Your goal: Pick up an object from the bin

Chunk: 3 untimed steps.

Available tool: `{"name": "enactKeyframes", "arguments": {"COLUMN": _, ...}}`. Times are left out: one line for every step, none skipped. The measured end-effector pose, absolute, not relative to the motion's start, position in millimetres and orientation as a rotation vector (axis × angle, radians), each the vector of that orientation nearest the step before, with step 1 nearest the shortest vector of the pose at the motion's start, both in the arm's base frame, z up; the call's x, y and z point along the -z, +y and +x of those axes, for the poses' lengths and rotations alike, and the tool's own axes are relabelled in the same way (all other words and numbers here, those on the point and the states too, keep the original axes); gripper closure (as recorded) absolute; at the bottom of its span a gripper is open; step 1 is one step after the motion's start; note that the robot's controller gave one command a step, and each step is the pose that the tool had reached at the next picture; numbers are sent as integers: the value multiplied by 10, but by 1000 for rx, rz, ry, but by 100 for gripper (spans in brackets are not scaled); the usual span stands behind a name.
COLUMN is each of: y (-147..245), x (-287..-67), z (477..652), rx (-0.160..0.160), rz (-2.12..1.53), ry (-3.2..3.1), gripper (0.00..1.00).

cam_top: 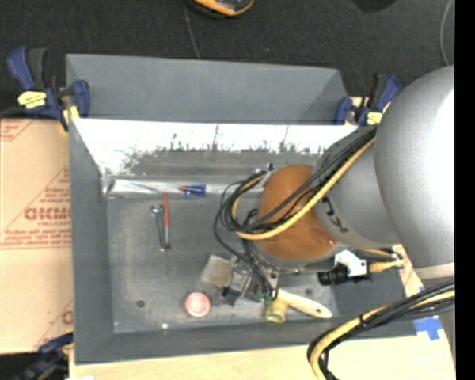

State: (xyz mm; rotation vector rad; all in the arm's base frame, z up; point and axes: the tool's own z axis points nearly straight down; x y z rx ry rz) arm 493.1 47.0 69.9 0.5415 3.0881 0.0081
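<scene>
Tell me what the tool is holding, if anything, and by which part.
It cannot be told. The tool is down between a small tan square piece and a cream stick-shaped handle, with no grip plainly visible.

Hand (pixel 244 285) low at bin (pixel 91 236) front, btwn tan pad (pixel 215 271) & cream brush (pixel 301 304); pink disc (pixel 197 304) nearby, metal rod (pixel 160 226) left.

Pink round disc (pixel 197 304), red stick (pixel 165 210) just beside a grey metal rod (pixel 161 228), small blue-tipped piece (pixel 194 190) farther back
</scene>
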Motion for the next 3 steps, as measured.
{"name": "enactKeyframes", "arguments": {"y": 465, "x": -883, "z": 4911, "rx": -6, "rz": 543, "ry": 3094, "gripper": 100}}
{"name": "enactKeyframes", "arguments": {"y": 460, "x": -1106, "z": 4921, "rx": -8, "rz": 541, "ry": 3091, "gripper": 100}}
{"name": "enactKeyframes", "arguments": {"y": 455, "x": -1290, "z": 4918, "rx": -7, "rz": 540, "ry": 3093, "gripper": 100}}
